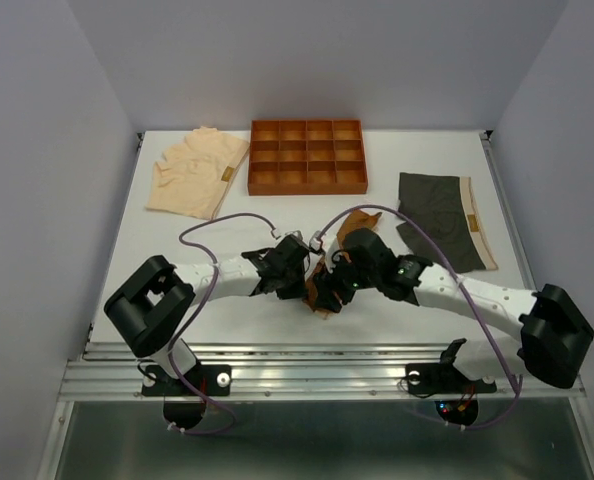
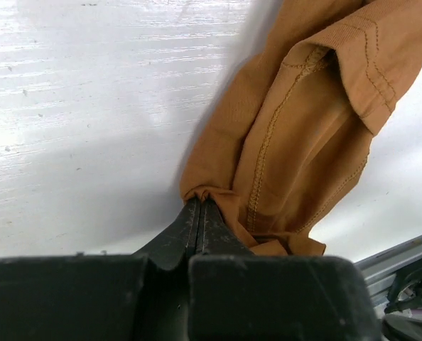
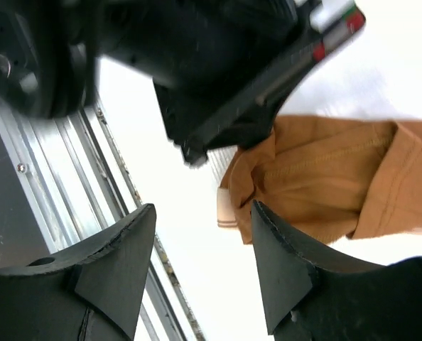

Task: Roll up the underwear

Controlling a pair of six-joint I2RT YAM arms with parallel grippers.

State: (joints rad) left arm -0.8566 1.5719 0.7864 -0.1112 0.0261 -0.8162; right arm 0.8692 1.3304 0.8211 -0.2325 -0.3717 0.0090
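Top external view: brown briefs (image 1: 352,228) lie bunched at the middle of the table's (image 1: 417,150) near edge, between both wrists. Left gripper (image 2: 200,213) is clamped on a gathered end of them. Right gripper (image 3: 204,209) stands with jaws apart just beside them, holding nothing. Dark briefs (image 1: 437,215) lie by the right edge, peach briefs (image 1: 192,170) at the far-left corner, and the tray (image 1: 307,188) at the far edge. Bare table separates tray and arms.

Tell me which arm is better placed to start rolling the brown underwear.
Probably left: the left gripper is shut on an edge of the rust-brown underwear. The right gripper stands open beside it, holding nothing.
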